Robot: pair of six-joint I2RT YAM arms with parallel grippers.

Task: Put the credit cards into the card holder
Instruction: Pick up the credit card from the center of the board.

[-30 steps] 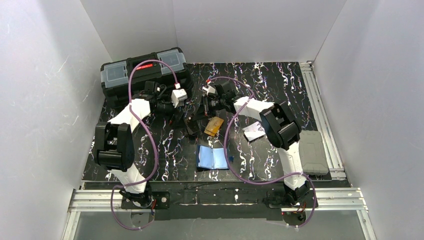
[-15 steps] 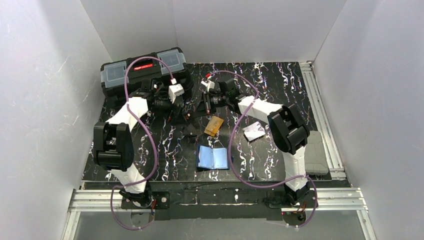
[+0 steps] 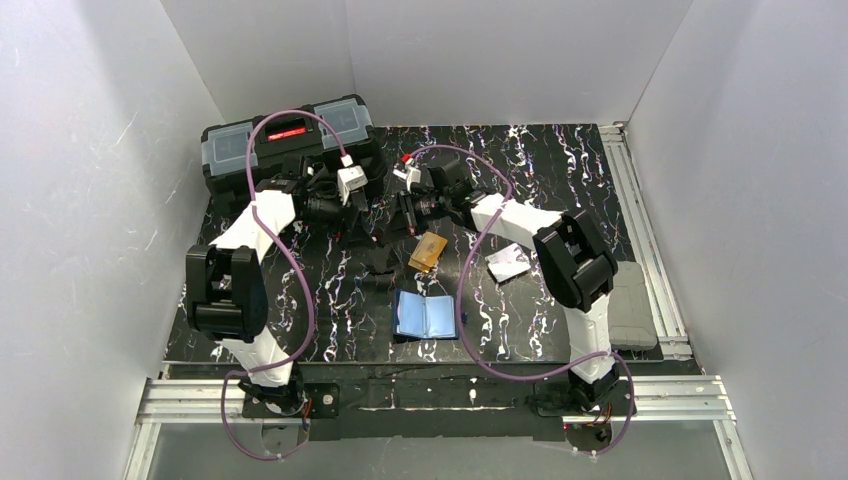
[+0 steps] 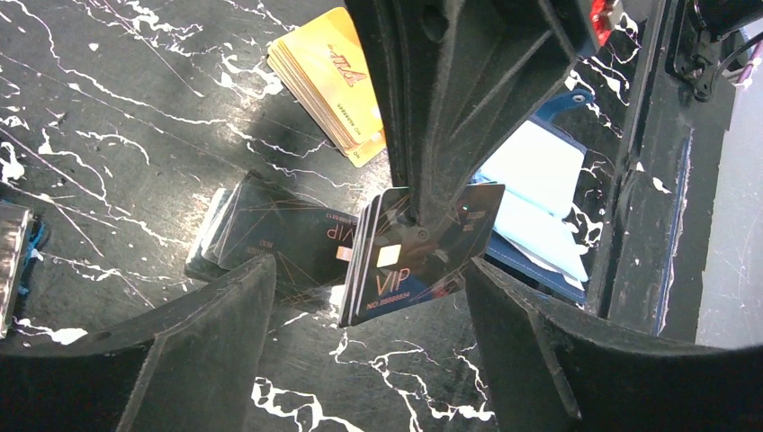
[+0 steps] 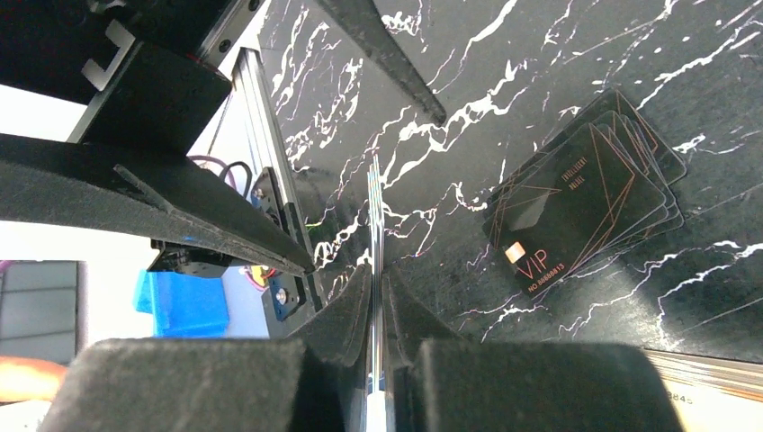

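Presently: right gripper, jaws narrow, pinching a thin stack of black VIP cards seen edge-on. Left gripper, jaws wide, one finger on either side of that stack in its wrist view; contact cannot be told. Fanned black cards flat on the table close by. Yellow cards near. Card holder open, nearer the bases. Both arms reach forward, wrists facing each other mid-table, beside the toolbox.
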